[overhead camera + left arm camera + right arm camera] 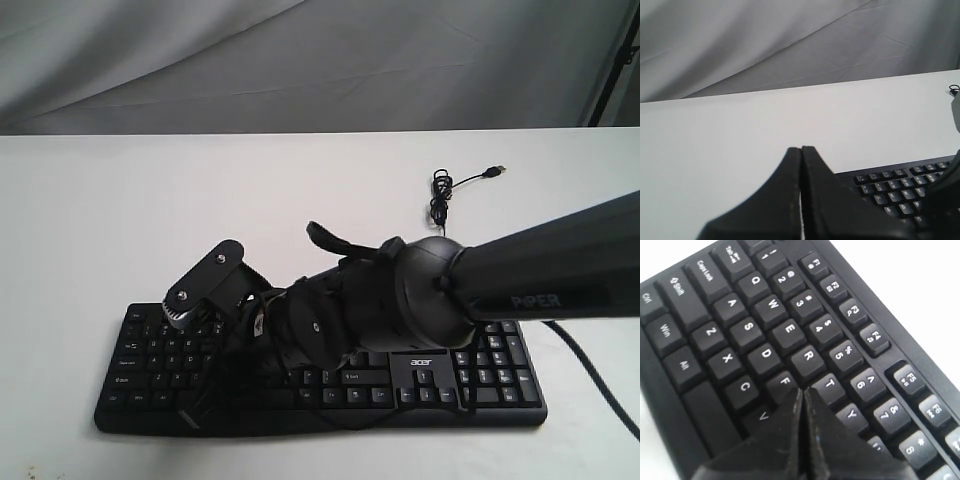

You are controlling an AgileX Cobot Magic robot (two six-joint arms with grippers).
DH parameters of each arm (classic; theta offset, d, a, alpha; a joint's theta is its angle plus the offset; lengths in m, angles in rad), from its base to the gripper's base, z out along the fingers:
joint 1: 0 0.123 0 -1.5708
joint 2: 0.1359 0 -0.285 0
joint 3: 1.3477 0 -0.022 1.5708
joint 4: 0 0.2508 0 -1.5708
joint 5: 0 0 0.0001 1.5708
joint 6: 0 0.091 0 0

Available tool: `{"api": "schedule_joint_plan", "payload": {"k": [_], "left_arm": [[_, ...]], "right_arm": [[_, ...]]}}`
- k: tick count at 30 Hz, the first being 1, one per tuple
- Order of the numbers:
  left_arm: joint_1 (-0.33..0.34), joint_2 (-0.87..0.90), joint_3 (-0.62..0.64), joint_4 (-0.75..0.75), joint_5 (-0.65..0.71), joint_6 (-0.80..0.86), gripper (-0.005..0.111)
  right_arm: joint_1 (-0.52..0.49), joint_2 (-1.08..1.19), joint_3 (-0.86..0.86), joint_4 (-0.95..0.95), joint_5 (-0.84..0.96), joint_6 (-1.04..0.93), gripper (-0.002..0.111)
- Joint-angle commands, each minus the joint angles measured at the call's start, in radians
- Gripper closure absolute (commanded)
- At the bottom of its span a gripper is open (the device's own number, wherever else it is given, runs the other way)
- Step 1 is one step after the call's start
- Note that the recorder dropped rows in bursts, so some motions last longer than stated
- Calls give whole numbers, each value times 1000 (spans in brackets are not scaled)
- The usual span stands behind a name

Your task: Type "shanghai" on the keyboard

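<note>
The black keyboard [500,385] lies across the front of the white table [120,220], its white acer logo [420,363] showing. My right arm reaches across it from the right. In the right wrist view the right gripper [802,391] is shut and empty. Its tips lie over the spot between the F [784,381], T [829,384], V and Y keys and hide the key beneath. Whether they press it I cannot tell. The left gripper [801,149] is shut and empty over bare table beside the keyboard's [895,195] left end. It does not show in the exterior view.
The keyboard's thin black USB cable [440,195] lies coiled on the table behind it, plug end pointing right. A grey cloth backdrop [300,60] hangs beyond the table's far edge. The right arm's thick black link [560,265] spans the right half of the keyboard.
</note>
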Motion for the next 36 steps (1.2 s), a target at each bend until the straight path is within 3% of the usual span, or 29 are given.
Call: {"api": "schedule_joint_plan", "payload": {"k": [1,36], "left_arm": [[-4,-3,4,1,-5,-3,107],[-4,-3,4,1,-5,-3,107]], "right_arm": [[-1,-54,4,-10,35,-10,108],[-21,-76,53,-1,-46,-47,108]]}}
